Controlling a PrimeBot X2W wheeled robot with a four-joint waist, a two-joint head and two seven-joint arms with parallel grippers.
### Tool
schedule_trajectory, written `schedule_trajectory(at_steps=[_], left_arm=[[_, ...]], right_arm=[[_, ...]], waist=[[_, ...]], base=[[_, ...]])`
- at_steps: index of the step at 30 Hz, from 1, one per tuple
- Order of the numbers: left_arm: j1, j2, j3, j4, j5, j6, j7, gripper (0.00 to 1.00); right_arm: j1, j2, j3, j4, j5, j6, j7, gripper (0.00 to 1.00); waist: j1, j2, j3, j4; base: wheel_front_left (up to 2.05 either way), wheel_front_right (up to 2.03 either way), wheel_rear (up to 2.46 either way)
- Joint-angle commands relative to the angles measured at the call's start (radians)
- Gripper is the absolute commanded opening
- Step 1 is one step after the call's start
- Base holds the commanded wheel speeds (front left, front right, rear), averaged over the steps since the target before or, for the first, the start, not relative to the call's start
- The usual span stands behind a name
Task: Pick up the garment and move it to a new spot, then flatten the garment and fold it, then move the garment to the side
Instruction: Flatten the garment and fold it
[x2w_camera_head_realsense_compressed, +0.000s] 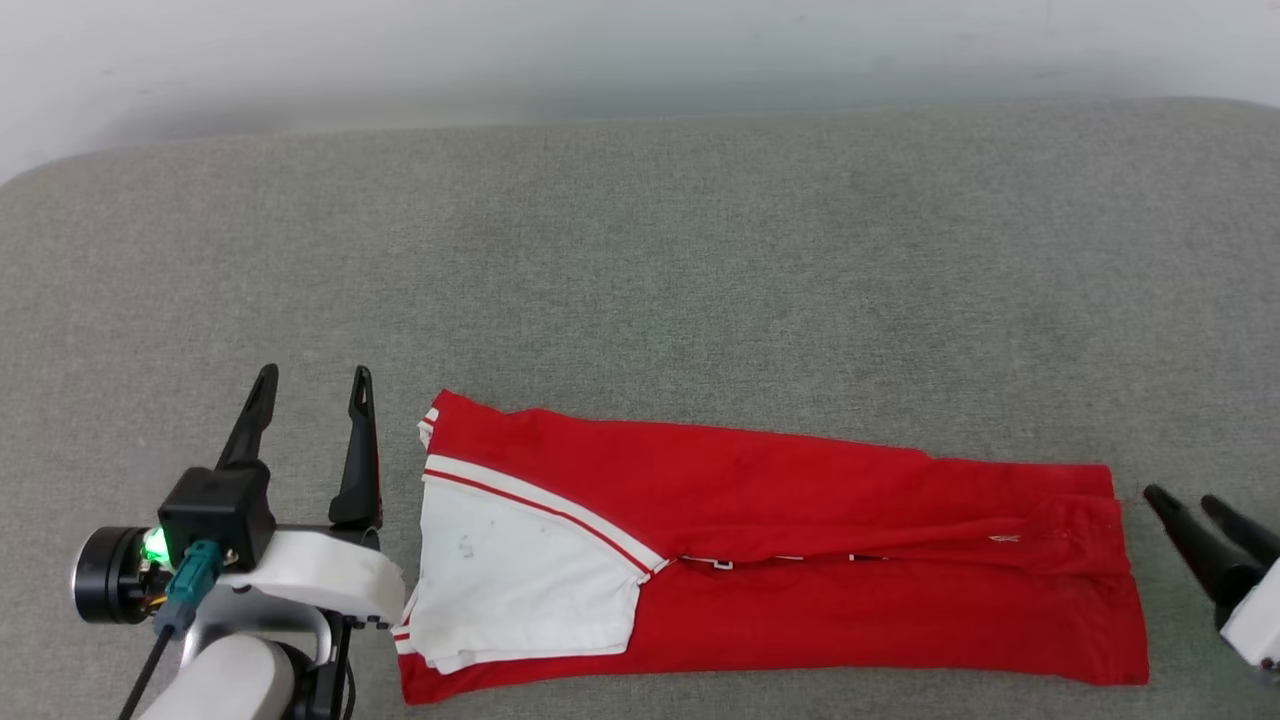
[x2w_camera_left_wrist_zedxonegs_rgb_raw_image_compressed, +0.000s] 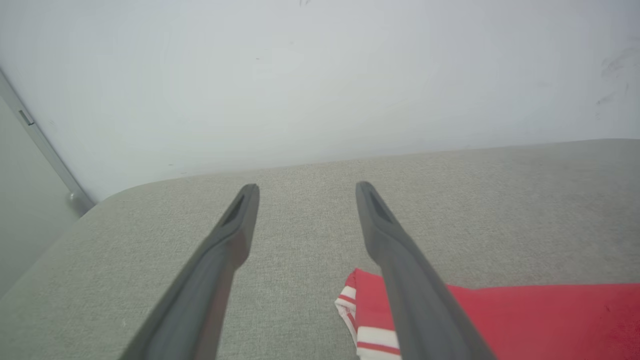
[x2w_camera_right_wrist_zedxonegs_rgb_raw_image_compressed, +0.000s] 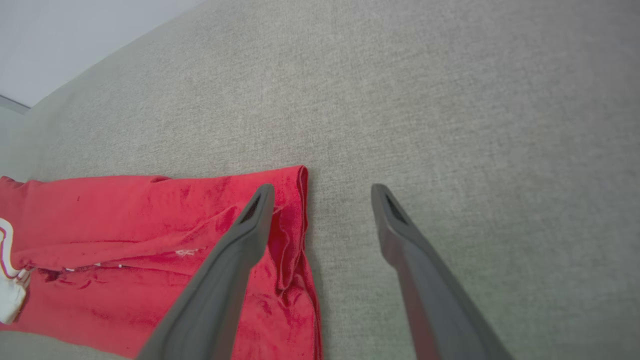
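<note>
I've got the garment (x2w_camera_head_realsense_compressed: 780, 560) lying on the grey surface (x2w_camera_head_realsense_compressed: 640, 250), folded into a long red strip that runs left to right near the close edge. Its white sleeve (x2w_camera_head_realsense_compressed: 510, 580) sits on top at the left end, with a red-and-white striped band along it. The right end is plain red with a rumpled fold running lengthwise.

My left hand (x2w_camera_head_realsense_compressed: 315, 372) is just beside the garment's left end, fingers spread wide and pointing away from me. There's nothing between them. On the left wrist view the striped corner peeks out beside the right finger, and bare grey fabric shows in the gap.

My right hand (x2w_camera_head_realsense_compressed: 1180, 495) is just off the garment's right end, also wide and holding nothing. On the right wrist view one finger (x2w_camera_right_wrist_zedxonegs_rgb_raw_image_compressed: 235, 250) lies over the red edge and the other over bare surface. I can't tell whether it touches the cloth. A pale wall (x2w_camera_head_realsense_compressed: 640, 50) runs behind the surface.
</note>
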Motion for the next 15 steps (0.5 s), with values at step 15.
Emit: schedule_trajectory(at_steps=[15], left_arm=[[0.157, -0.261, 0.274, -0.010, 0.310, -0.157, -0.004, 1.00]], right_arm=[[0.000, 0.147, 0.177, 0.104, 0.189, 0.000, 0.147, 1.00]], waist=[[0.0000, 0.0000, 0.022, 0.037]], base=[[0.00, 0.00, 0.00]])
